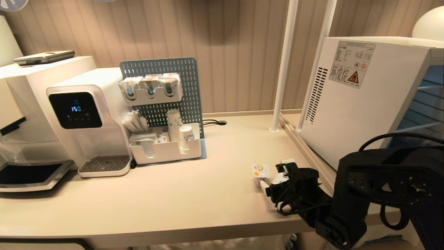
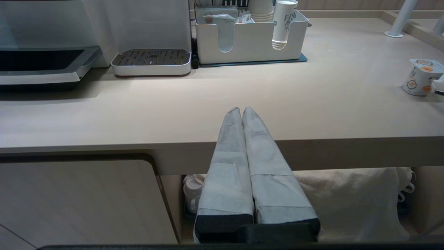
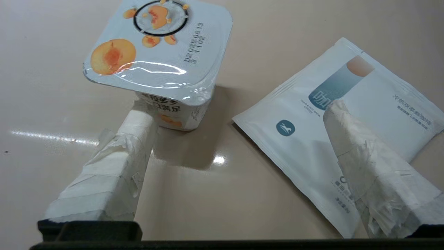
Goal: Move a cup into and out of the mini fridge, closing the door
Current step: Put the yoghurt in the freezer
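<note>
The cup (image 1: 261,172) is a small white pot with a peach-printed foil lid. It stands upright on the beige counter (image 1: 194,194), left of the mini fridge (image 1: 360,100). My right gripper (image 1: 275,174) is open and low over the counter, just right of the cup. In the right wrist view one taped finger (image 3: 135,139) lies against the cup's (image 3: 158,59) side and the other hangs over a sachet; the gap of the gripper (image 3: 237,114) holds nothing. Wire shelves (image 1: 428,104) show at the fridge front; I cannot tell how the door stands. My left gripper (image 2: 241,110) is shut and parked at the counter's front edge.
A flat white coffee sachet (image 3: 312,139) lies on the counter beside the cup. A white organiser with paper cups (image 1: 166,149), a water dispenser (image 1: 86,118) and a pegboard (image 1: 163,93) stand at the back left. Two white poles (image 1: 282,69) rise beside the fridge.
</note>
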